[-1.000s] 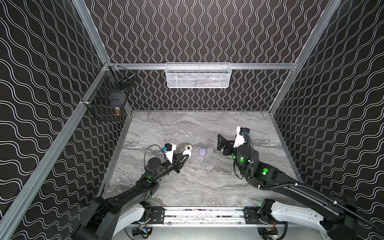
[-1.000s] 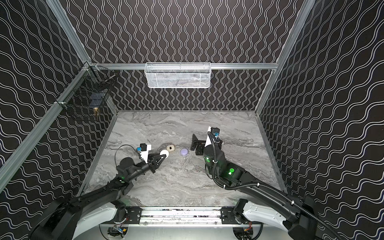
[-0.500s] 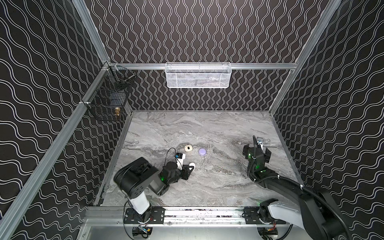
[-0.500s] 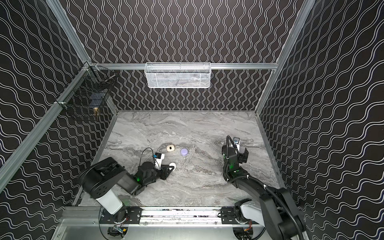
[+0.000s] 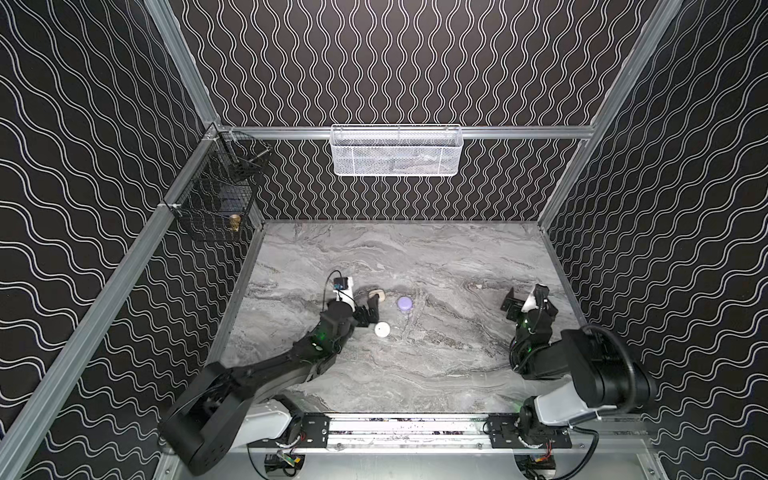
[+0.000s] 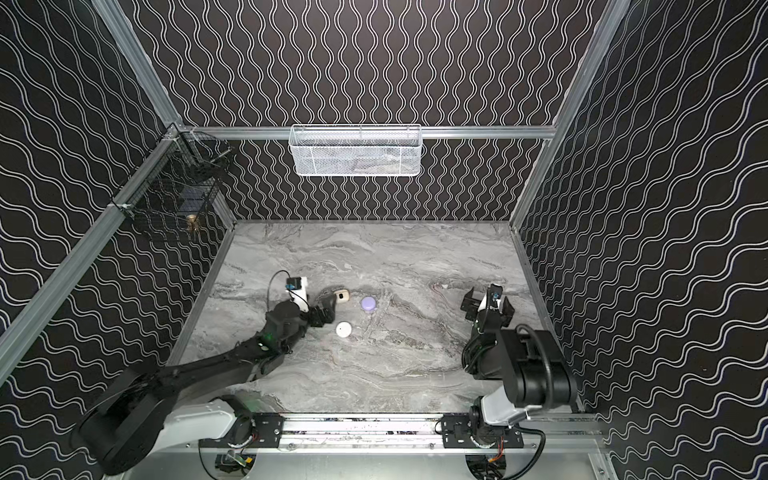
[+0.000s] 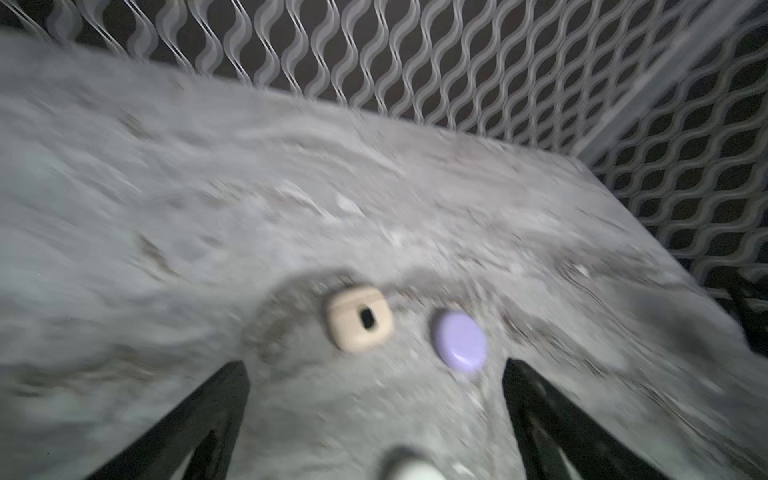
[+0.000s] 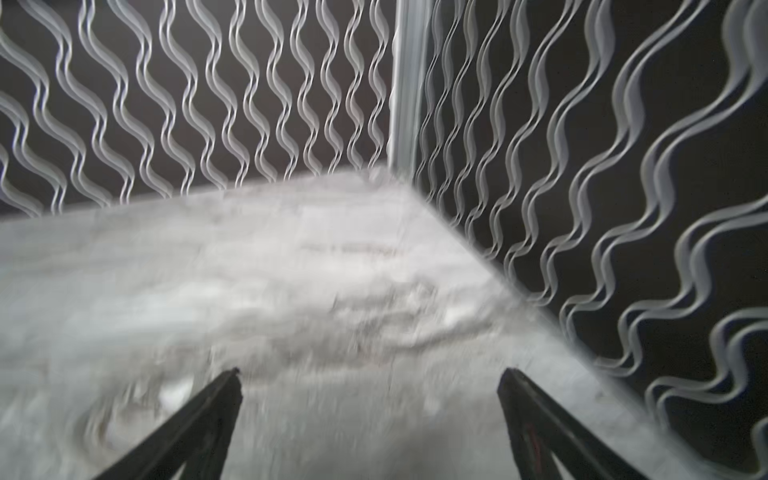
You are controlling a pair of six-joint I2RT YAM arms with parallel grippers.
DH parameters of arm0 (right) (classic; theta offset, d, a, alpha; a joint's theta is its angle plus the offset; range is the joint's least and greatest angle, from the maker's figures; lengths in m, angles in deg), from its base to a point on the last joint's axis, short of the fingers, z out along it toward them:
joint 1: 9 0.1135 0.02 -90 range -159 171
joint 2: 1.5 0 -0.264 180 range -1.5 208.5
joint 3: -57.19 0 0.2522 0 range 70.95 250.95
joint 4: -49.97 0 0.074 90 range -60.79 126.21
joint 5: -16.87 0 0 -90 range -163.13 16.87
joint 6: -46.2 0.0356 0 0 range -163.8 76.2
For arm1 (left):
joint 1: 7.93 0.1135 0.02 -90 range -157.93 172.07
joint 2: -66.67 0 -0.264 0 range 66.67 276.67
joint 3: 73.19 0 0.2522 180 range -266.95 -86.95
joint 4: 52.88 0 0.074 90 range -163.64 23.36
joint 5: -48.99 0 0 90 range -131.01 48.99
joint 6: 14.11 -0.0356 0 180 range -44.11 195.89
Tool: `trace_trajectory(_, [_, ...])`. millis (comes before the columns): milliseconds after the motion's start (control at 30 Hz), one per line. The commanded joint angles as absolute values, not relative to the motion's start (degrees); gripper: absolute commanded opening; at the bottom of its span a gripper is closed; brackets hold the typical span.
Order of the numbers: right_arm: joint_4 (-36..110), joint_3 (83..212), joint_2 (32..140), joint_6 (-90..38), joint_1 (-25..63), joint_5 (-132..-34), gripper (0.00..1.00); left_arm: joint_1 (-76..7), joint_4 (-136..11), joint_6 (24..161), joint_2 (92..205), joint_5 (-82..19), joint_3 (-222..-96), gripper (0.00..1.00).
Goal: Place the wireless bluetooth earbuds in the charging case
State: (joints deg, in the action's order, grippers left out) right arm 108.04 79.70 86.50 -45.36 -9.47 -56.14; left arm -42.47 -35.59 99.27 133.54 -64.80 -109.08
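The left hand (image 7: pixel 374 374) and right hand (image 8: pixel 370 376) are hanging wide open and empty, the beige case (image 7: pixel 359 318) and purple case (image 7: pixel 460 341) are sitting just ahead of the left hand, the white case (image 5: pixel 382 329) right by it, no earbuds are showing, so I am guessing the hands only need backing away.

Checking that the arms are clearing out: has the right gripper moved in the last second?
Yes. In both top views the right gripper has shifted rightward, away from the lavender charging case, which stayed put, and toward the right wall.

Smooth lavender case (image 7: pixel 459 343) (glossy plastic)
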Motion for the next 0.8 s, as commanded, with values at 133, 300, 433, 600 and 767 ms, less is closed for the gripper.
trace_trajectory(133, [100.12, 85.83, 84.47, -41.39, -9.79, -60.61, 1.00, -25.99, -32.34, 77.61, 132.47, -74.90, -106.50, 0.99])
trace_trajectory(300, [105.75, 84.81, 86.43, -43.06, -9.74, -61.48, 1.00, -23.08, -5.50, 68.34, 151.10, -70.65, -102.63, 0.98])
trace_trajectory(433, [107.32, 84.86, 87.29, -43.52, -9.73, -61.69, 1.00, -17.97, 10.59, 69.22, 164.68, -63.27, -101.53, 0.99])
trace_trajectory(600, [106.21, 85.32, 87.25, -43.29, -9.71, -61.88, 1.00, -16.01, -1.95, 70.33, 162.95, -57.98, -106.40, 0.99])
trace_trajectory(767, [107.56, 84.50, 86.92, -43.88, -9.63, -62.43, 1.00, -15.48, -4.38, 71.69, 162.45, -57.89, -107.00, 0.99])
